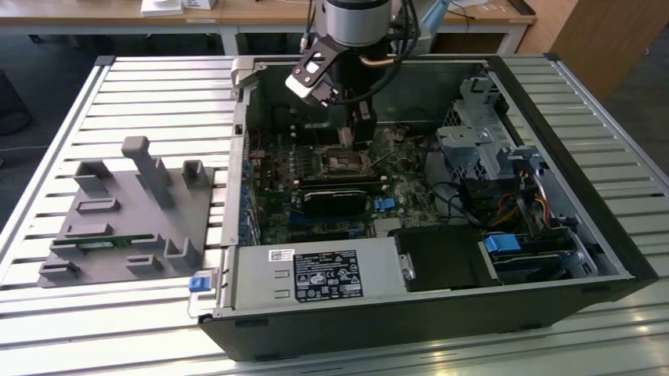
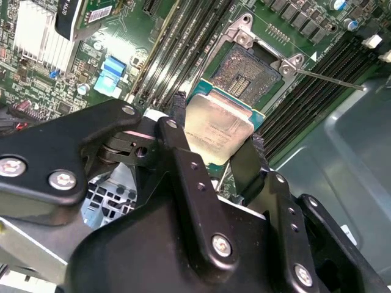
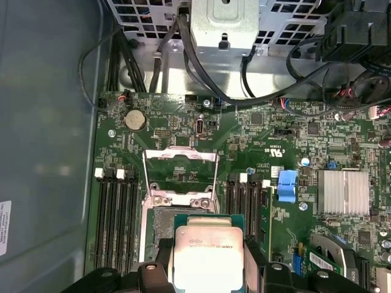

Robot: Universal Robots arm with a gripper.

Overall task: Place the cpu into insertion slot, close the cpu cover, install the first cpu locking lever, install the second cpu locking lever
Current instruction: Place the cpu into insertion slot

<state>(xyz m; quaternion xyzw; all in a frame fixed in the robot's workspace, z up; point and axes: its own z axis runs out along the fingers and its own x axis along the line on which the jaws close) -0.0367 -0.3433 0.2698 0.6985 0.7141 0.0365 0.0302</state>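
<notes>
Step 1 in hand: end effector (image 2: 217, 131) clamped on the cpu (image 2: 219, 133) by two opposite edges, held just above the insertion slot (image 2: 247, 70), not yet seated. Beside the slot the cpu cover (image 3: 181, 154) stands open. Seating prob. needs chip level & square to slot.

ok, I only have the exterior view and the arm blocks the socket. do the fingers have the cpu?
Observer: Yes. In both wrist views the fingers grip the cpu by two opposite edges.
Operator: Is it in the slot?
Observer: No. In the second wrist view the insertion slot lies bare beyond the cpu, contacts showing.
Operator: Cover?
Observer: Open. In the first wrist view the cpu cover stands swung up off the slot.
</notes>
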